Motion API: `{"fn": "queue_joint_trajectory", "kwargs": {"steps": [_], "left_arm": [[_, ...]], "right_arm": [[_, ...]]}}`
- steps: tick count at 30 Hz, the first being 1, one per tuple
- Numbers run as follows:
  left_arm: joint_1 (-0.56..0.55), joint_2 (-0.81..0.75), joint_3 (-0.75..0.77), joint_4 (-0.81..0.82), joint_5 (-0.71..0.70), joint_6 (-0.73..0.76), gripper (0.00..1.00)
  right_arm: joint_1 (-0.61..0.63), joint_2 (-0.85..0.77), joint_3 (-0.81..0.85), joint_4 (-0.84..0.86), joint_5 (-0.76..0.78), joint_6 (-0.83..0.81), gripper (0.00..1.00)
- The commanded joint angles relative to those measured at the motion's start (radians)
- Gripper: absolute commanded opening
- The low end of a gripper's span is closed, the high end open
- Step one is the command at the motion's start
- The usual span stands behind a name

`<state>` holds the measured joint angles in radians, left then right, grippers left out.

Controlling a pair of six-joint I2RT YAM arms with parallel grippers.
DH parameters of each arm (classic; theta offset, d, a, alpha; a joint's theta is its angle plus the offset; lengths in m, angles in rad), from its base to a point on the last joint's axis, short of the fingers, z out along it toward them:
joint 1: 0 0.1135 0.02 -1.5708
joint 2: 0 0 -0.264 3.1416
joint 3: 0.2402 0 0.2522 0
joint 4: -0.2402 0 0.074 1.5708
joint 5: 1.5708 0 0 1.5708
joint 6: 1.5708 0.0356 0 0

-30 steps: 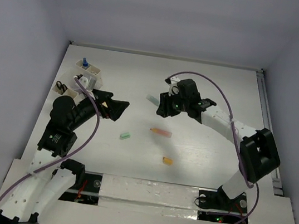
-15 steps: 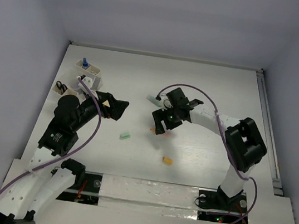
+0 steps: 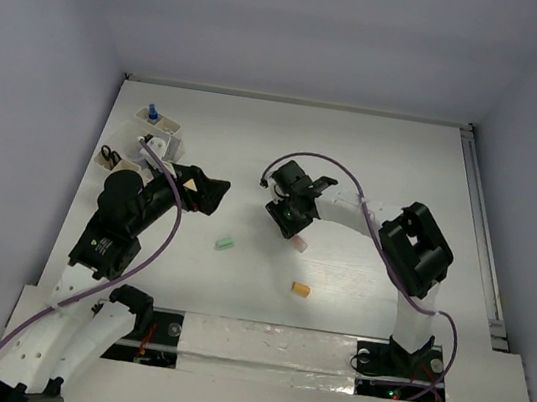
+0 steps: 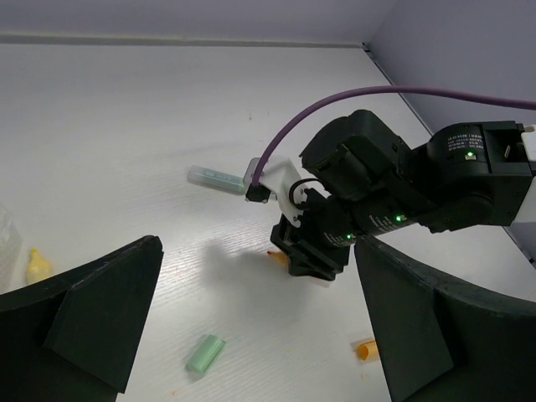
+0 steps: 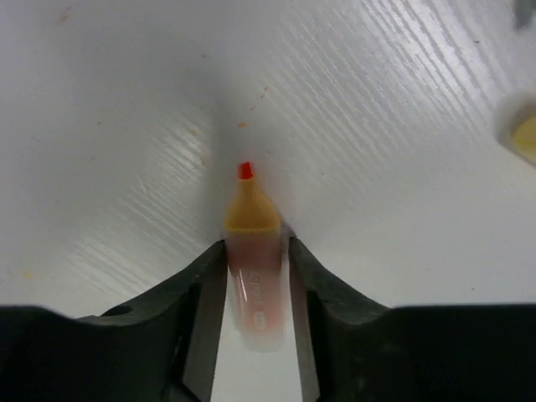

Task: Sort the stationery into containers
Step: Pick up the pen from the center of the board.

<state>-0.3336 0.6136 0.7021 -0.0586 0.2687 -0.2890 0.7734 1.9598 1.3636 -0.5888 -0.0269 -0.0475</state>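
right pincer (image 5: 255,251) clamped on orange-pink marker (image 5: 254,289) | left pincer (image 4: 258,249) wide, empty | risk: smooth barrel could twist loose, bare tip might ink the tabletop (image 5: 126,100)

My left arm (image 3: 106,237) rises from the lower left of the overhead view and bends toward the right, and my left gripper (image 3: 211,193) gapes wide, with nothing between its fingers. My right arm (image 3: 412,253) climbs from the lower right, folds at the elbow and reaches left to mid-frame. The wrist is tipped down, my right gripper (image 3: 291,220) pinching the orange-pink marker (image 5: 255,289) between both fingers.
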Motion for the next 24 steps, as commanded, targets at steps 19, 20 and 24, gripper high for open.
{"fn": "queue_joint_trajectory", "kwargs": {"steps": [19, 20, 24], "left_arm": [[0.004, 0.018, 0.007, 0.12, 0.182, -0.015, 0.81], [0.004, 0.023, 0.005, 0.121, 0.185, -0.016, 0.81], [0.004, 0.066, 0.005, 0.12, 0.211, -0.022, 0.76]], "right_arm": [[0.001, -0.337, -0.066, 0.505, 0.03, 0.365, 0.03], [0.001, -0.349, -0.08, 0.541, -0.008, 0.423, 0.03], [0.001, -0.403, -0.123, 0.688, -0.071, 0.541, 0.04]]}}
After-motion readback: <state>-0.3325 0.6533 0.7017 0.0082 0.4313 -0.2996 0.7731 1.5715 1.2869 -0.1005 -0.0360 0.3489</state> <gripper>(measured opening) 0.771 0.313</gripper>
